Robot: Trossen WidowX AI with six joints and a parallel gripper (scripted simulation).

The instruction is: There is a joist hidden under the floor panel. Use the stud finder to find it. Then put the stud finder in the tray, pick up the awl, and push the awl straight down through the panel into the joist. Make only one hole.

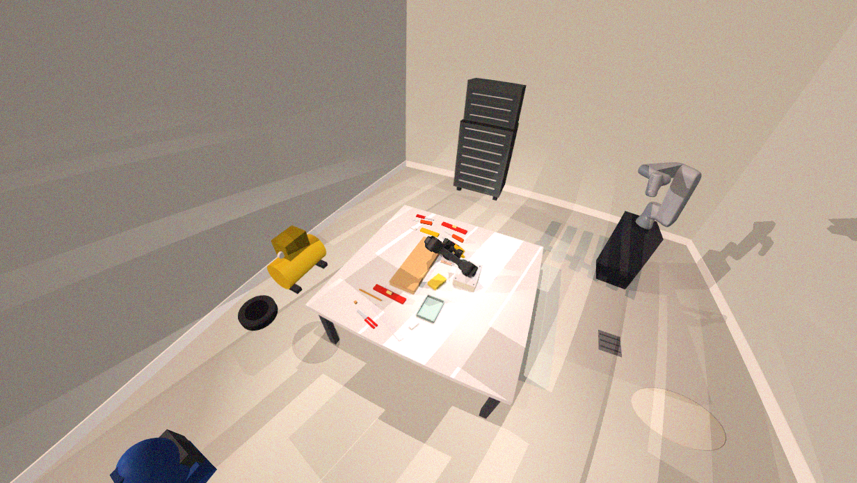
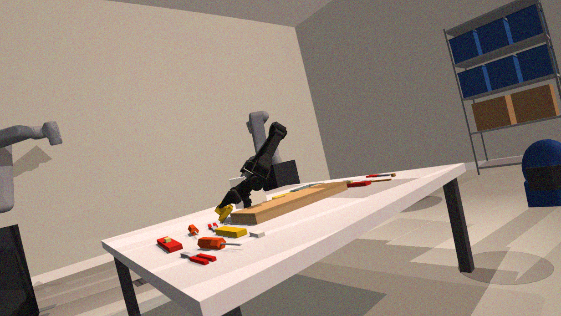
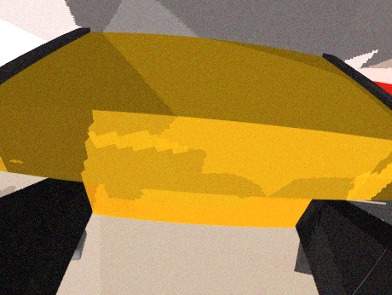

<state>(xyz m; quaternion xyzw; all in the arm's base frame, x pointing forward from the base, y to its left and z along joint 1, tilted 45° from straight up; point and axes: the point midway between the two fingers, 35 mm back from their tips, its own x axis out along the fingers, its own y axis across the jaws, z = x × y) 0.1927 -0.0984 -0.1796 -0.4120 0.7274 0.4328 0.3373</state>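
Observation:
My gripper is shut on a wide yellow block, seemingly the stud finder. It is held tilted, low over the table, just beside the panel's far end in the top view. The wooden floor panel lies flat; the joist is hidden. The shallow grey-green tray holds nothing visible. Two orange-handled tools, one at the back and another nearer the gripper, lie on the table. I cannot tell which is the awl.
A yellow block lies between panel and tray. Another yellow block lies beyond the panel. Red levels lie at both ends. Red-handled pliers and a thin wooden stick lie near the front edge.

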